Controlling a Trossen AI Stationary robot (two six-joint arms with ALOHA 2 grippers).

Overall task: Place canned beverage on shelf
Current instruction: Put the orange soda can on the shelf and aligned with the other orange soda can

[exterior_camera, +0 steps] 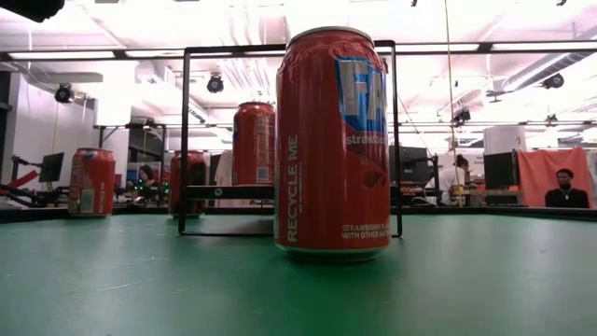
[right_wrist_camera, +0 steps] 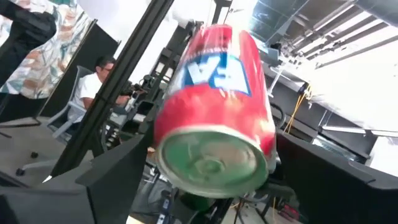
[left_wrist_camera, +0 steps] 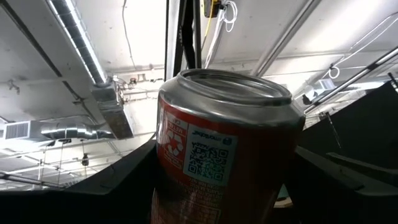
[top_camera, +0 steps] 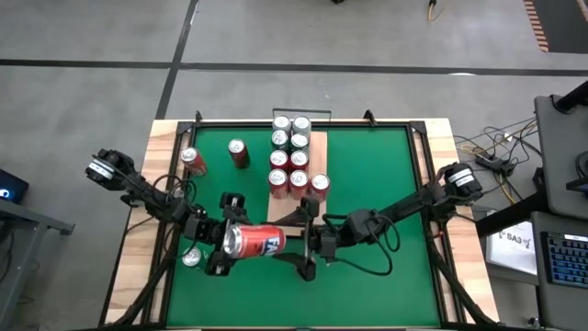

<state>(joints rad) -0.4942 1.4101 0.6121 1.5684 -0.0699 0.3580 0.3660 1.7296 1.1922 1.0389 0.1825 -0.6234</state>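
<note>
Left gripper holds a red can lying on its side above the green mat, toward the near edge of the worktop. Its fingers stand at the can's left end, clamped round the body. Right gripper sits at the can's other end with fingers spread wide on either side of it; whether they touch the can cannot be told.

Shelf lies well apart, toward the far middle of the mat, already carrying a block of upright cans. Loose cans stand on the mat near the left arm.

Step in hand, by judgement: a hand-over or re-grip between the two arms, before the carry to the shelf. Next move calls for one gripper to take firm hold while the other lets go, then turning the can upright and setting it on a free patch of board.

Views differ. High view gives both arms and the layout. Left wrist view shows the can's rim and printed label close up between dark fingers. Right wrist view shows the can's base framed by open fingers. Low view shows neither gripper, but an upright red can before the shelf's black rail and others further back.
</note>
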